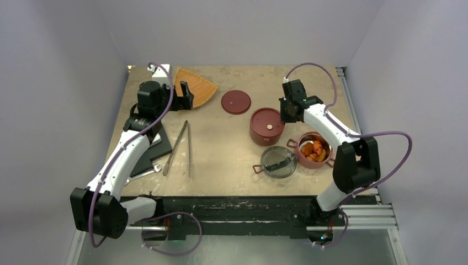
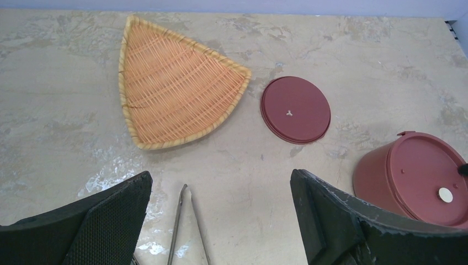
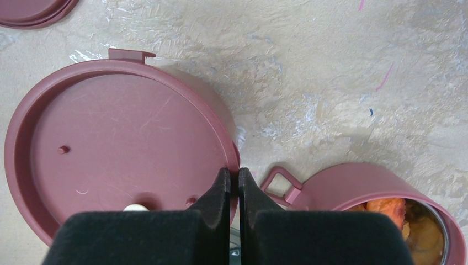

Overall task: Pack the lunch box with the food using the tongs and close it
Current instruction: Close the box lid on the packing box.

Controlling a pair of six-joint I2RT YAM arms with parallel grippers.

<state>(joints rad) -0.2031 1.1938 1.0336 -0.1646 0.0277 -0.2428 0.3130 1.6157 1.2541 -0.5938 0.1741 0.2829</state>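
Hovering at upper left of the top view, the left claw [image 1: 186, 95] has its fingers wide apart and holds nothing. It is just beside the orange tray [image 1: 197, 87]. The tongs [image 1: 179, 146] lie flat on the bench [image 1: 221, 165], left of centre and below that claw, untouched. The right claw [image 3: 230, 182] is pressed together and empty.

The lunch box [image 1: 267, 126] stands in parts right of centre. The right claw's tips are over the rim of the lidded bowl [image 3: 121, 149]; whether they touch it I can't tell. A small white round piece [image 1: 270, 127] sits on that lid. The open bowl [image 1: 313, 150] is lower right and holds the food [image 3: 408, 215], orange and brown pieces. The clear top lid [image 1: 278, 161] lies just beside it, and a spare disc lid [image 1: 236, 102] lies alone at upper centre.

My read of the risks:
- The tongs are thin and flat to the bench. A wide claw coming down may skid them or catch one arm only, and they'd twist.
- The closed right claw sits low at the bowl rim, so a sideways move could shove the lidded bowl or knock the white piece off.
- The open bowl and clear lid are crowded together. Reaching in with long tongs could nudge either one or spill pieces.
- Stacking with a lid off-centre means the box won't close.
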